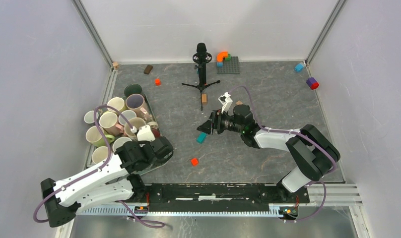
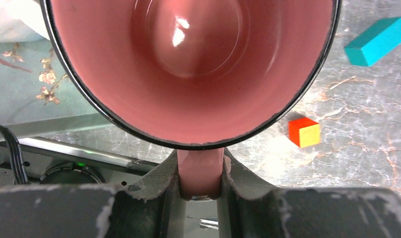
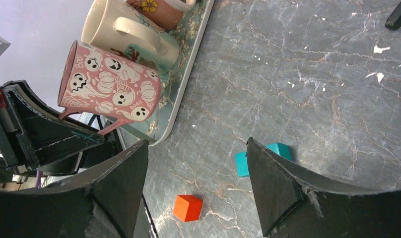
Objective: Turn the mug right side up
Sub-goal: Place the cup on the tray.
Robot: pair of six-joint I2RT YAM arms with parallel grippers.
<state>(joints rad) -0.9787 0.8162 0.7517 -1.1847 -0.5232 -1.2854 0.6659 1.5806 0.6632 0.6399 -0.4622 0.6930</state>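
Reorientation is underway: the left tool [image 2: 200, 191] is clenching the handle [image 2: 200, 168] of the pink mug [image 3: 111, 91], holding it at the near edge of the floral tray [image 2: 20, 99] with its mouth facing the wrist. Whether it is touching the tray I cannot tell. The wrist probably needs only a slight tilt to level the upward-facing rim, then lowering the base flat before letting go. Glazed ceramic is glinting inside; ghosts and pumpkins are decorating the rounded outside, so the thin handle may slip. The right tool [image 3: 196, 144] is hanging released over the marbled bench [image 3: 298, 74].

Marbled table [image 1: 268, 153] bears tray [image 3: 182, 82], scattered blocks [image 1: 194, 161]; seemingly a tripod [image 1: 202, 83].
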